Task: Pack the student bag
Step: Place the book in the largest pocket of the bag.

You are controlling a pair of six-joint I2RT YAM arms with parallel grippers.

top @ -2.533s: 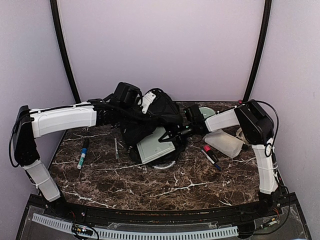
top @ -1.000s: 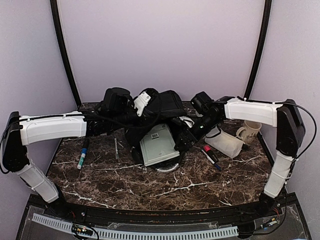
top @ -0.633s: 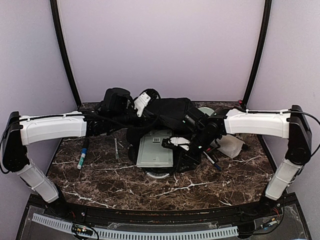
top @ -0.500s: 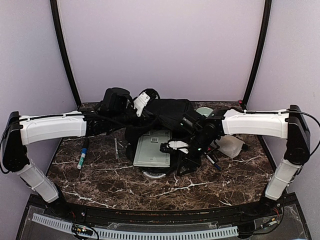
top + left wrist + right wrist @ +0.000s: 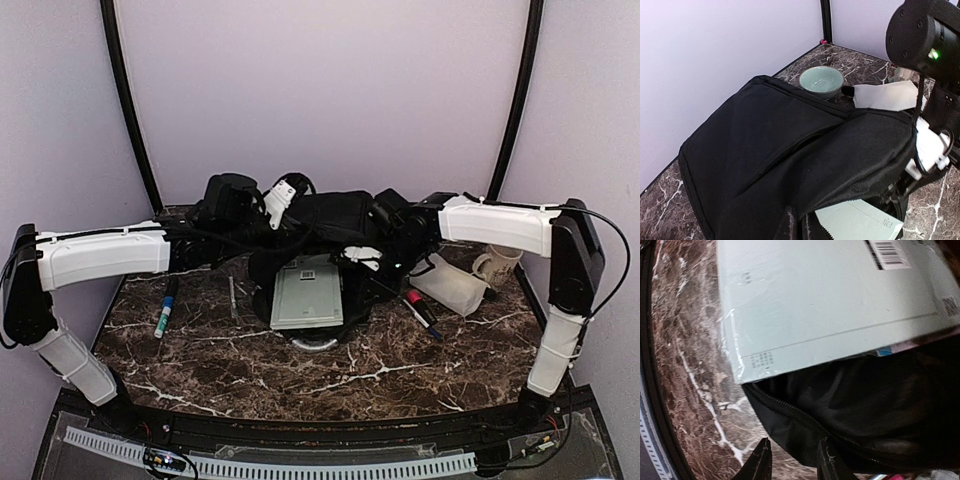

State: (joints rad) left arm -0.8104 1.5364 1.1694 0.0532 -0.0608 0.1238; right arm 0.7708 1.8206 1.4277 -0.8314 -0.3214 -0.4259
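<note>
While the student bag (image 5: 335, 215) lies toward the far edge of the desk (image 5: 400, 370) with its mouth facing the near edge, a pale green book (image 5: 305, 290) juts half out of it, long axis running far to near. The right jaws stand slightly parted and empty, tips just short of the bag's zippered lip, right of the book. The left jaws sit at the bag's top left; whether they grip fabric I cannot tell. The right arm (image 5: 490, 225) looks nearer for pushing the book in.

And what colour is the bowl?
The bowl is pale green. The left wrist view shows it best.
</note>
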